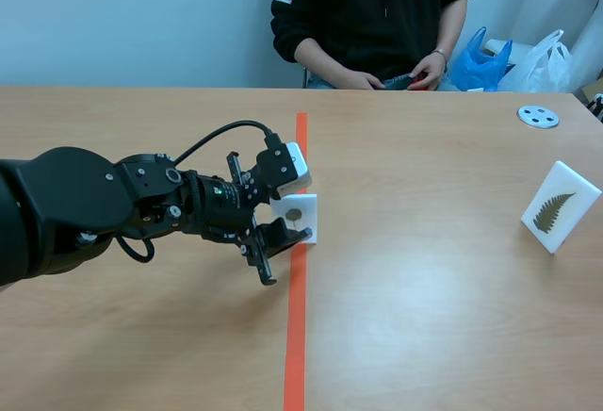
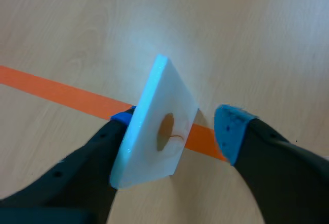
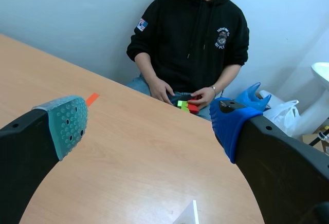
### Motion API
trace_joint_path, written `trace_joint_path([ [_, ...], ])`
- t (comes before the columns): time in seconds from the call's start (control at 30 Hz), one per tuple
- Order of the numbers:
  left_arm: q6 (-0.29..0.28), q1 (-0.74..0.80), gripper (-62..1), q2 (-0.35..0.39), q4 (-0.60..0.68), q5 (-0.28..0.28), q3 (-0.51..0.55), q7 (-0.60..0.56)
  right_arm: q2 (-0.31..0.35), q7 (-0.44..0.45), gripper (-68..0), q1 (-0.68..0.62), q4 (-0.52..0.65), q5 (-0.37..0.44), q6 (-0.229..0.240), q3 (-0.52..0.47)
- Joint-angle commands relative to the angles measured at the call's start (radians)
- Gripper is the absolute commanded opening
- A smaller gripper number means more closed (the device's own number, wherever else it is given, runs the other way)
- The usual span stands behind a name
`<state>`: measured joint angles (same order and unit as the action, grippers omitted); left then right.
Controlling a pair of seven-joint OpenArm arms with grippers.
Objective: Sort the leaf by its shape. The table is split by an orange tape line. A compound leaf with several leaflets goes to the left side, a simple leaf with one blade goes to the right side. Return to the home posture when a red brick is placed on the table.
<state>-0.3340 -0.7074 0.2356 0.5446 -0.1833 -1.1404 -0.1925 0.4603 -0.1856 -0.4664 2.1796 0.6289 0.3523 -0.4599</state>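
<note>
The left end effector [image 2: 177, 124] is spread around the simple-leaf card [image 2: 154, 136]. The card tilts over the orange tape line [image 2: 51, 88] against one pad [image 2: 122, 117], likely awaiting rightward transfer. The right end effector [image 3: 149, 124] is spread and empty.

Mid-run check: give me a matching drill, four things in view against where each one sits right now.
Things:
1. fern card
2. single-leaf card
3. grey disc
4. coloured bricks

Places:
A. lying flat at the far right of the table
B. between the fingers of the left gripper, at the orange tape line
C. in the person's hands
D. standing upright, right of the tape line

Pairs: 1-D, 2-B, 3-A, 4-C
</note>
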Motion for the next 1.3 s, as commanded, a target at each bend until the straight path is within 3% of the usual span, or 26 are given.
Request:
trace_joint_path([
  [0.0,0.003,-0.022,-38.9,-0.004,0.012,-0.01,0.007,-0.018,0.013,0.008,-18.6,-0.002,0.001,0.004,-0.007,-0.002],
  [0.13,0.003,-0.022,-46.6,-0.005,0.012,-0.01,0.007,-0.021,0.013,0.008,-18.6,-0.002,0.001,0.004,-0.007,-0.002],
  [0.33,0.002,-0.022,-48.2,-0.004,0.012,-0.01,0.007,-0.021,0.013,0.008,-18.6,-0.002,0.001,0.004,-0.007,-0.002],
  [0.5,0.003,-0.022,-56.1,-0.002,0.014,-0.01,0.008,-0.028,0.013,0.008,-18.6,-0.002,0.001,0.004,-0.007,-0.002],
  [0.83,0.008,-0.021,-56.0,0.011,0.016,-0.02,0.023,-0.032,0.013,0.008,-18.6,-0.002,0.001,0.004,-0.007,-0.002],
  [1.0,0.005,0.002,-56.0,0.082,0.073,-0.098,0.132,0.005,0.013,0.008,-18.6,-0.002,0.001,0.004,-0.007,-0.002],
  [1.27,-0.007,0.107,-56.0,0.253,0.169,-0.305,0.348,0.059,0.013,0.008,-18.6,-0.002,0.001,0.004,-0.007,-0.002],
])
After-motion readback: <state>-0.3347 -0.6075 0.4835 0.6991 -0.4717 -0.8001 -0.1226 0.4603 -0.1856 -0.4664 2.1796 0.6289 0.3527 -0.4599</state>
